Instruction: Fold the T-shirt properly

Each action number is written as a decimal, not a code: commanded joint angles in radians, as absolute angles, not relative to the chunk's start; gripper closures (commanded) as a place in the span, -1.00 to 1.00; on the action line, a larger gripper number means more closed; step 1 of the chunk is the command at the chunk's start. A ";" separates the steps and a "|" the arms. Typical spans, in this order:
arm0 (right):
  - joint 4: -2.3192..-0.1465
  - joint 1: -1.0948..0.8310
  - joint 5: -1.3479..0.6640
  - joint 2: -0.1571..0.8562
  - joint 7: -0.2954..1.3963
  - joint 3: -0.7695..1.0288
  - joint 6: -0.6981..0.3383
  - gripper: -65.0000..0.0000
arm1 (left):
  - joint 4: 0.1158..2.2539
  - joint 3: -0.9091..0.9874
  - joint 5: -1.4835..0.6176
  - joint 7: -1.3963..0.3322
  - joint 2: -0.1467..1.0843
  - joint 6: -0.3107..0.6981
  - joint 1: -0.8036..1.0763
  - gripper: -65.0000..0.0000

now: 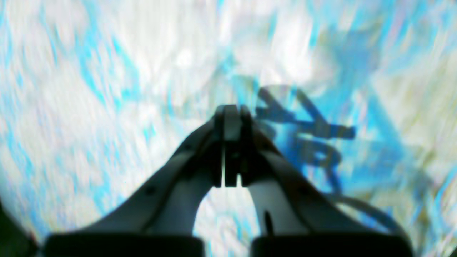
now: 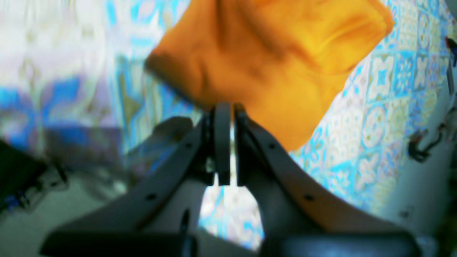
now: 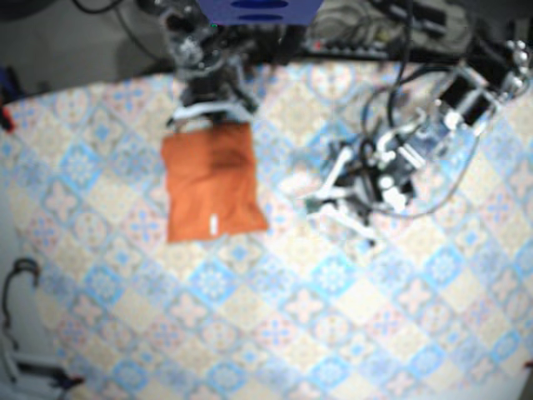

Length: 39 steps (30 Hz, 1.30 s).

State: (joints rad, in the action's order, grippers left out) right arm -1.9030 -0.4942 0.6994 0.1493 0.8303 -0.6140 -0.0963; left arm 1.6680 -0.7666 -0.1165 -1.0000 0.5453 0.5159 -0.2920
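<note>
The orange T-shirt [image 3: 212, 187] lies folded into a compact rectangle on the patterned tablecloth [image 3: 275, 317], left of centre in the base view. My right gripper [image 3: 212, 115] hovers at the shirt's far edge. In the right wrist view its jaws [image 2: 227, 107] stand shut, tips just over the edge of the orange cloth [image 2: 271, 64], with no fabric showing between them. My left gripper [image 3: 321, 200] hangs to the right of the shirt, apart from it. The blurred left wrist view has the left gripper [image 1: 231, 110] shut over bare tablecloth, casting a shadow to its right.
Cables and equipment [image 3: 375, 33] crowd the table's far edge. A black cable loop [image 3: 21, 275] lies off the table at the lower left. In the right wrist view, the table edge with cable clips [image 2: 421, 146] runs along the right.
</note>
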 commanded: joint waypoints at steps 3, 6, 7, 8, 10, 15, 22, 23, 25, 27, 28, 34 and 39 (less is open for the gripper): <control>-1.925 -0.544 0.780 0.127 0.820 -0.562 -0.084 0.94 | 1.764 -0.700 -0.124 -0.978 0.619 0.512 -0.219 0.99; -1.929 -0.601 0.826 0.110 0.777 -0.472 -0.084 0.94 | 1.830 -0.630 -0.119 -0.977 0.684 0.512 -0.111 0.82; -1.931 -0.622 0.829 0.105 0.751 -0.426 -0.082 0.94 | 1.848 -0.604 -0.119 -0.977 0.707 0.512 -0.076 0.76; -1.933 -0.644 0.826 0.102 0.725 -0.366 -0.082 0.94 | 1.859 -0.576 -0.125 -0.975 0.723 0.512 -0.038 0.70; -1.928 -0.665 0.820 0.076 0.670 -0.240 -0.082 0.88 | 1.865 -0.516 -0.125 -0.929 0.751 0.512 0.041 0.62; -1.928 -0.677 0.662 0.068 0.578 0.082 -0.084 0.70 | 1.865 -0.386 -0.119 -0.854 0.777 0.512 0.208 0.58; -1.920 -0.708 0.426 0.071 0.503 0.446 -0.090 0.35 | 1.856 -0.272 -0.117 -0.814 0.779 0.510 0.355 0.58; -1.914 -0.717 0.404 0.077 0.499 0.472 -0.090 0.29 | 1.853 -0.266 -0.117 -0.814 0.777 0.510 0.366 0.58; -1.891 -0.740 0.358 0.099 0.501 0.513 -0.090 0.16 | 1.850 -0.265 -0.117 -0.814 0.777 0.510 0.384 0.58; -1.831 -0.773 0.302 0.119 0.501 0.550 -0.090 0.09 | 1.825 -0.263 -0.117 -0.814 0.779 0.509 0.409 0.58; -1.791 -0.785 0.274 0.124 0.499 0.572 -0.090 0.07 | 1.805 -0.259 -0.117 -0.814 0.779 0.509 0.421 0.58; -1.389 -0.788 0.153 0.127 0.351 0.711 -0.090 0.07 | 1.566 -0.243 -0.124 -0.696 0.746 0.509 0.458 0.59; -1.032 -0.754 0.153 0.147 0.147 0.720 -0.090 0.07 | 1.316 -0.245 -0.127 -0.581 0.708 0.509 0.452 0.59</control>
